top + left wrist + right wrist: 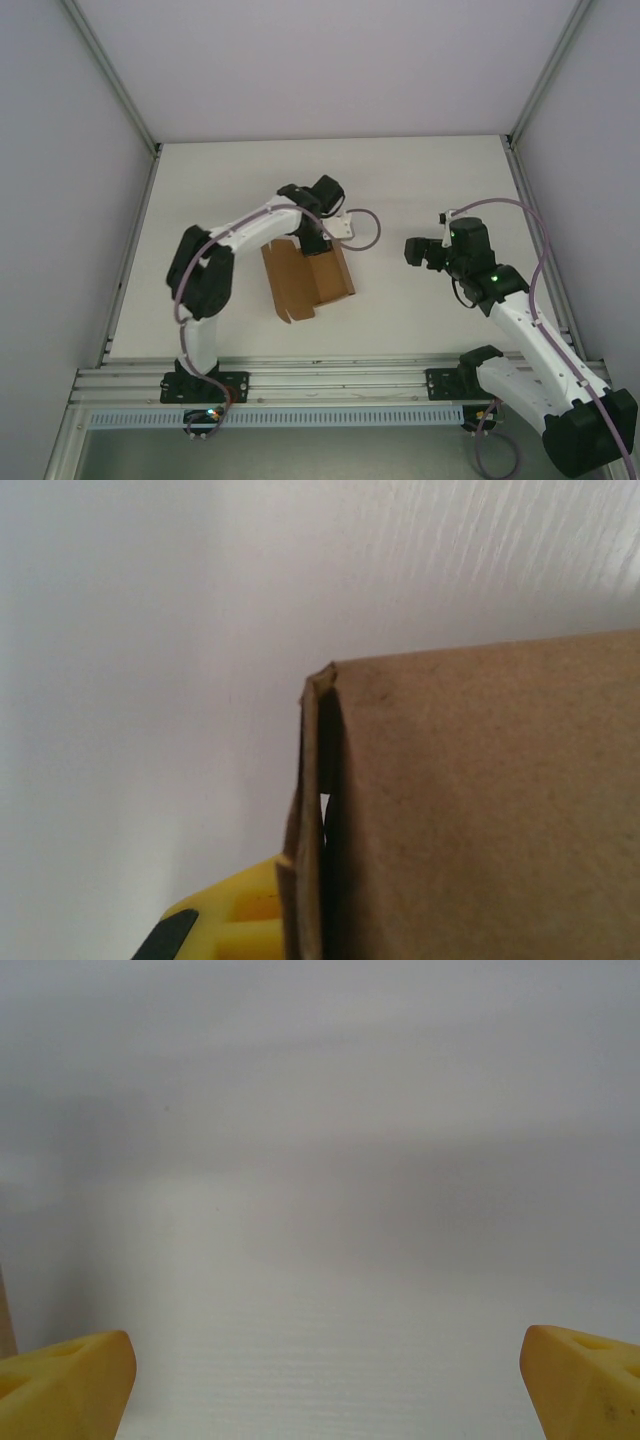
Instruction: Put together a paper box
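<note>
paper box [300,285]: plain brown corrugated cardboard, thin, matte, unmarked; lies mid-table, a bit left of centre, skewed to the table edges
box shape: partly folded; flat panel on the left part, walls raised on the right part, small tab sticking out at the near corner
box close-up [480,810]: fibrous, speckled brown face; left edge is a doubled-over flap with a narrow gap between the layers; top corner slightly crushed
left gripper [318,243]: at the far edge of the box, jaws pressed together, pinching the cardboard wall
left finger [235,920]: yellow ribbed plastic with a black patch, touching the folded edge; other finger hidden behind the cardboard
right gripper [412,250]: right of the box and well apart from it, over bare table, jaws spread wide, holding nothing
right fingers [70,1380]: two yellow wedge tips cut off at the bottom corners of the wrist view, smooth, slightly scuffed
table [420,180]: white, matte, faint fine ribbing up close
walls [60,150]: pale grey panels in metal framing
rail [330,380]: slotted aluminium at the near edge, carries both arm bases
cables [365,235]: mauve, looping off each wrist
hard to tell: box interior under the left wrist; how many walls are up
</note>
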Controlling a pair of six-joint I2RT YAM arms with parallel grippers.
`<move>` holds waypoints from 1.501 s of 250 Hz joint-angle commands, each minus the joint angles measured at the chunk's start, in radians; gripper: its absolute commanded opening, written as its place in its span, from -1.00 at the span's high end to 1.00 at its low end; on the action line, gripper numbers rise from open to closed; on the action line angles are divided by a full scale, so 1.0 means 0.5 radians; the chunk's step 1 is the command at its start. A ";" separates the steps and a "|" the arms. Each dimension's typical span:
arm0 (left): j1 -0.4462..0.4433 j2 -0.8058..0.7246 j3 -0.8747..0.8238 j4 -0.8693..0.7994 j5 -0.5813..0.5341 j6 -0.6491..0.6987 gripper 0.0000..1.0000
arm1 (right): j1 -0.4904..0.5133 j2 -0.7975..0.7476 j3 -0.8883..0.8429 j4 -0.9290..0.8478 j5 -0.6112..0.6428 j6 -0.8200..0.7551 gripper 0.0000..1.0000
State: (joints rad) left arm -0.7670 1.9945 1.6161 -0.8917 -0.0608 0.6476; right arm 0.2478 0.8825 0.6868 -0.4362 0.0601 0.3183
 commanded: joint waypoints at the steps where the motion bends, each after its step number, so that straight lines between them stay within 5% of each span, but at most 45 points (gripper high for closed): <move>1: -0.046 0.156 0.186 -0.279 -0.198 0.220 1.00 | -0.023 -0.026 -0.020 -0.094 -0.024 0.020 -0.99; 118: -0.255 0.746 0.594 -0.192 -0.814 0.075 0.98 | -0.084 -0.076 -0.136 -0.027 -0.073 0.016 -0.99; 169: -0.330 0.788 0.518 -0.137 -0.820 0.045 0.82 | -0.103 -0.129 -0.168 -0.014 -0.089 0.014 -0.99; 284: -0.308 0.373 0.444 -0.148 -0.618 0.222 -0.77 | -0.117 -0.151 -0.156 -0.011 -0.303 -0.066 -0.99; 310: -0.308 0.274 0.406 -0.166 -0.540 0.246 -0.82 | -0.118 -0.145 -0.138 -0.005 -0.352 -0.110 -0.99; 319: -0.310 0.238 0.394 -0.156 -0.506 0.253 -1.00 | -0.118 -0.141 -0.130 -0.002 -0.361 -0.121 -0.99; 376: -0.296 0.133 0.354 -0.206 -0.228 0.393 -1.00 | -0.118 -0.088 -0.096 0.042 -0.463 -0.157 -0.99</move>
State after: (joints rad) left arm -0.9215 2.0953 1.8103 -0.9504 -0.2874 0.7815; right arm 0.1932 0.8234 0.6094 -0.4442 -0.1143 0.2642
